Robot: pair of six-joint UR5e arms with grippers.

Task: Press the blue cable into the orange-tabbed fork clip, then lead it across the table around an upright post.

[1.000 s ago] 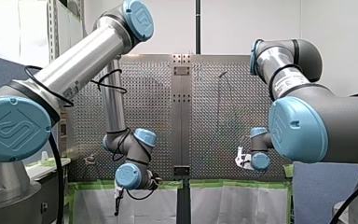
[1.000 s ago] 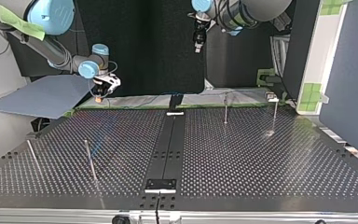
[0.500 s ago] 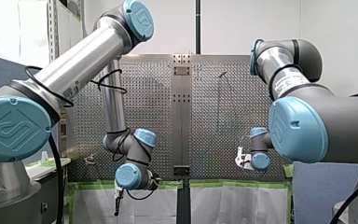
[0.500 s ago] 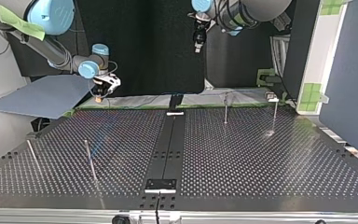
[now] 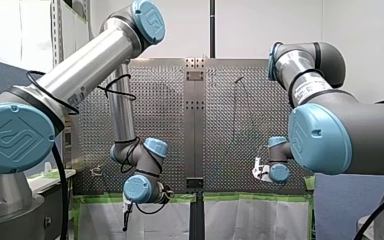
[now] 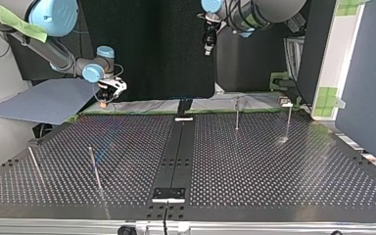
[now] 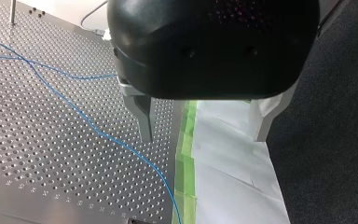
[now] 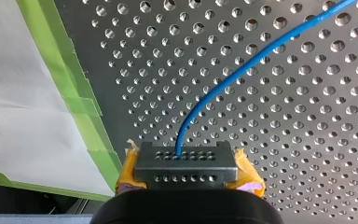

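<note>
Blue cable ran over the perforated metal surface and ended between the yellow pads of my right gripper, which was clenched on it. That grasp sat just inside the strip of green tape along the surface's edge.

In the top view, my right gripper was low over the far edge at the view's left. My left gripper hung well above the far edge near the middle.

In the left wrist view, my left gripper was released, its metal fingers spread wide with nothing between them. It hung over the taped edge and a white sheet beyond it. The cable lay loose on the surface below, curving past one finger and on toward the tape.

Thin upright posts stood on the surface in the top view. One post was near the far edge right of the middle, and another post was nearer the camera at the left. I could not make out the fork clip.
</note>
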